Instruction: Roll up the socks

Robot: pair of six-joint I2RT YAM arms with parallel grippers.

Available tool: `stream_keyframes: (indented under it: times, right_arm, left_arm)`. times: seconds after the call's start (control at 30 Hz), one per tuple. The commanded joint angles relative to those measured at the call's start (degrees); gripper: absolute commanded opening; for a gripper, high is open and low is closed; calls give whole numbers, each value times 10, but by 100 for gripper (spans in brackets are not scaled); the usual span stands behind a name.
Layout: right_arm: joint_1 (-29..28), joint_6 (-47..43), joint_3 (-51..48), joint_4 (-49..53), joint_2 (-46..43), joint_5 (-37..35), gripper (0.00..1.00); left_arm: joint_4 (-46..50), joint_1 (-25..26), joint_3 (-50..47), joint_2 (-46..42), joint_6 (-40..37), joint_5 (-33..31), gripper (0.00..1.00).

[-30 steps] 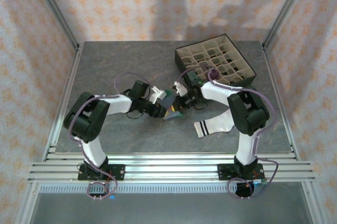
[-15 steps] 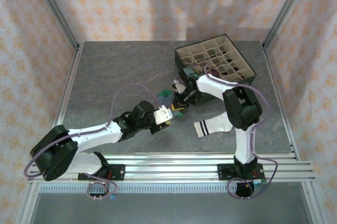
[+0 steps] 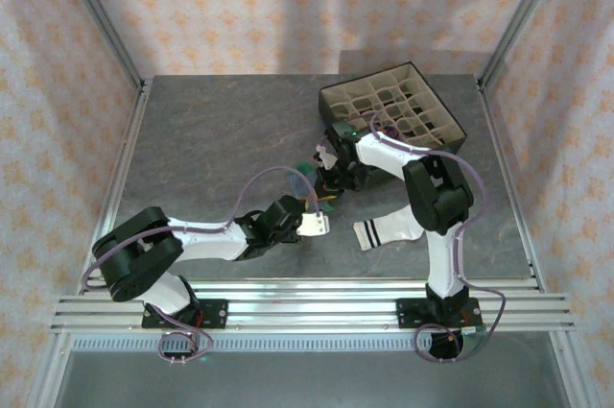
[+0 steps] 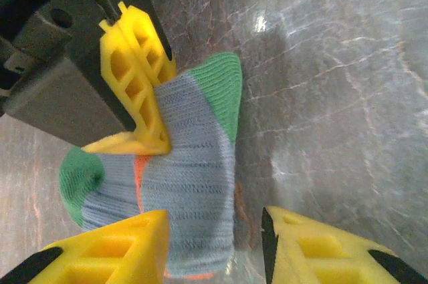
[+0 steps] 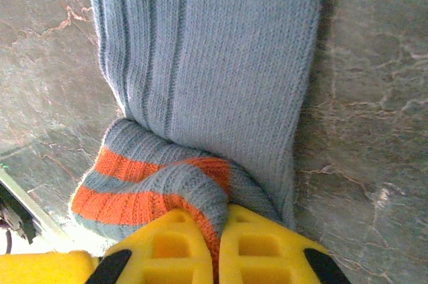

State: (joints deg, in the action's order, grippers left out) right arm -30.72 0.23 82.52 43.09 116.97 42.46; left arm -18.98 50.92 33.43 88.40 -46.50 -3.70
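The grey-blue sock (image 4: 194, 177), with green toe and heel, lies bunched on the table mid-front (image 3: 317, 189). My right gripper (image 5: 221, 247) is shut on its orange-striped cuff (image 5: 154, 184), and its yellow fingers (image 4: 134, 90) show at the top left of the left wrist view. My left gripper (image 4: 214, 247) is open just in front of the sock (image 3: 314, 222), the sock's edge lying between its jaws against the left finger, unclamped. A white sock with black cuff stripes (image 3: 389, 228) lies flat to the right.
The dark box of beige grid compartments (image 3: 422, 139) stands at the back right, just behind the right arm. Metal frame posts (image 3: 106, 34) and patterned walls close in the grey table (image 3: 211, 130). A metal rail (image 3: 317, 302) runs along the near edge.
My left gripper has opened, come off the sock and drawn back toward the near edge. The right gripper stays shut on the cuff.
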Motion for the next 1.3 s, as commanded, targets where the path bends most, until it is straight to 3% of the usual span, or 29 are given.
stream_keyframes:
  times: [0.0,0.23,0.33,0.43,0.5,0.63,0.73,1.0,1.27]
  right_arm:
    - [0,5,-13,51,40,-56,6]
    - [0,-1,-5,60,41,-42,7]
    - [2,-6,-8,64,34,-31,11]
    - [6,-13,-20,64,17,-21,18]
    - [11,-16,-34,58,0,-9,27]
    - [31,-9,-82,19,-55,21,42]
    - [45,-4,-119,-19,-103,18,47]
    - [52,2,-171,-100,-165,46,49]
    - [52,3,-213,-183,-188,94,51]
  left_arm:
    - [-50,4,21,27,-28,-36,42]
    - [-127,11,27,118,-44,-87,43]
    - [-84,16,60,144,-46,-102,34]
    - [-33,14,89,149,-15,-86,10]
    - [-13,7,90,140,22,-48,0]
    - [18,-11,71,108,96,46,0]
    - [44,-27,55,79,129,117,0]
    - [170,-111,85,49,188,331,0]
    - [291,-184,181,127,202,506,0]
